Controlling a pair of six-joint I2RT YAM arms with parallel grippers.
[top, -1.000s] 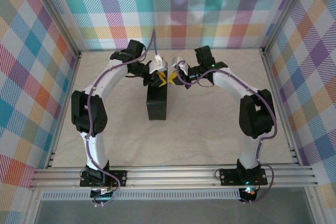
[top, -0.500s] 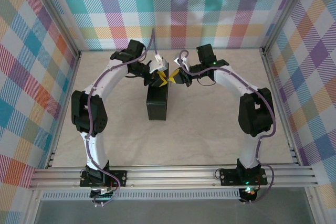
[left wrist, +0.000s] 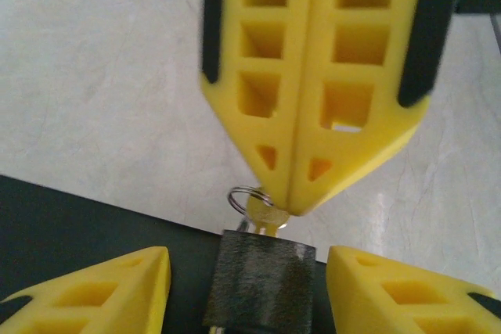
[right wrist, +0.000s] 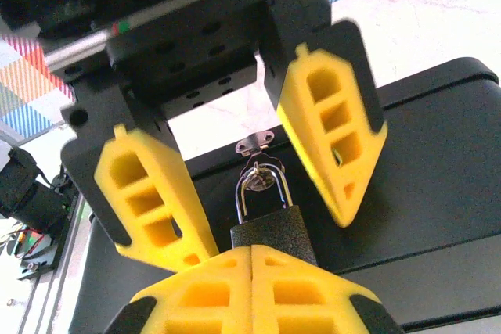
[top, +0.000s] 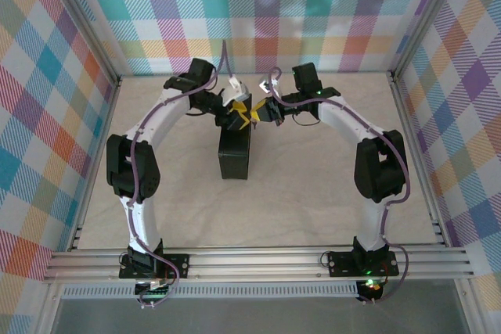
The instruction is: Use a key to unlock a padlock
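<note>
At the black box's (top: 233, 158) far end: padlock (right wrist: 266, 228), shackle (right wrist: 262, 185) through hasp (right wrist: 257, 143). My left pincer (left wrist: 246, 265) has just spread, releasing its body; right pincer (right wrist: 252, 260) stays shut on the key (left wrist: 262, 215). Unlocking likely unfinished.

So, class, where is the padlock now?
In the right wrist view the padlock hangs on the hasp of the black box, mid-frame, between the open fingers of the left hand and just above the right hand, which pinches the key.
</note>
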